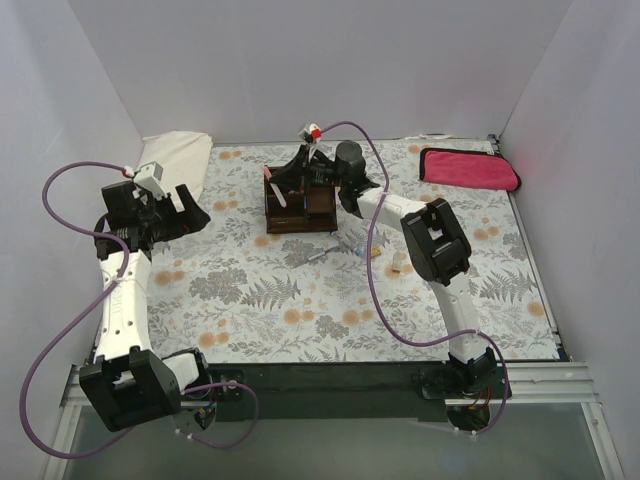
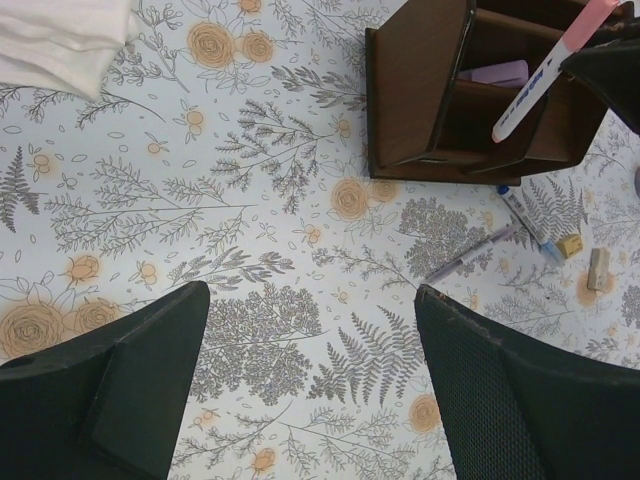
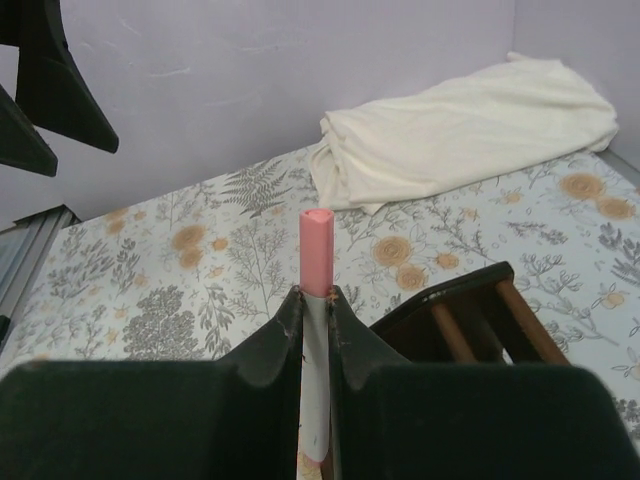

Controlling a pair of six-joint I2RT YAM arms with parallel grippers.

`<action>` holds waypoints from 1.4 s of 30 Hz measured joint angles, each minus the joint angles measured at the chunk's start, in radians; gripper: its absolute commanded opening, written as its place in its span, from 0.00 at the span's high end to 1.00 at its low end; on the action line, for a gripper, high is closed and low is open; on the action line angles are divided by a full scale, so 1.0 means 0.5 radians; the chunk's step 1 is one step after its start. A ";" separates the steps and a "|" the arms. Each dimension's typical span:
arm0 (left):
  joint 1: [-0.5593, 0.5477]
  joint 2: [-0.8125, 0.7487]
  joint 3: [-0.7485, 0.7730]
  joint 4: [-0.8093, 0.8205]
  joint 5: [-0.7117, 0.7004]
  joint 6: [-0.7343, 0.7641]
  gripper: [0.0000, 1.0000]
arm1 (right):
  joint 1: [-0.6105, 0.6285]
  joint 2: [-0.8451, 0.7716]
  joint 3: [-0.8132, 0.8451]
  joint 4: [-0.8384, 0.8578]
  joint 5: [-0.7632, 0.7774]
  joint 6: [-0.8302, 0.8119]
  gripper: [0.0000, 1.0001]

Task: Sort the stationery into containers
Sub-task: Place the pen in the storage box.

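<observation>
Left gripper (image 2: 310, 296) spread open and empty at frame bottom, grey pen (image 2: 468, 256) lying slantwise on the floral table (image 2: 250, 200), brown organizer (image 2: 415, 100) upper right, right gripper (image 3: 316, 297) clamped on a white pen (image 2: 545, 75) above the organizer, pink cap upper right, tip lower left, blue print unreadable.

both arms have white links (image 1: 122, 305), black joint housings (image 1: 435, 240), looping purple cables (image 1: 370, 250); left gripper (image 1: 192, 210) and right gripper (image 1: 310, 162) matte black.

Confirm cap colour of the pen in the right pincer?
Pink, on a white pen; the right wrist view shows it best.
</observation>
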 measured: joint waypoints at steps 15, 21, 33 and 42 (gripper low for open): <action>0.000 0.086 0.008 -0.045 0.005 0.067 0.19 | 0.016 0.085 -0.017 0.293 0.005 -0.317 0.99; 0.000 0.094 0.008 -0.044 0.005 0.071 0.18 | 0.039 0.085 -0.160 0.376 -0.001 -0.426 0.99; 0.000 0.125 0.008 -0.033 0.006 0.071 0.18 | 0.079 0.085 -0.319 0.412 0.038 -0.620 0.99; 0.000 0.127 0.008 -0.013 0.011 0.063 0.18 | 0.065 0.035 -0.317 0.403 0.078 -0.659 0.99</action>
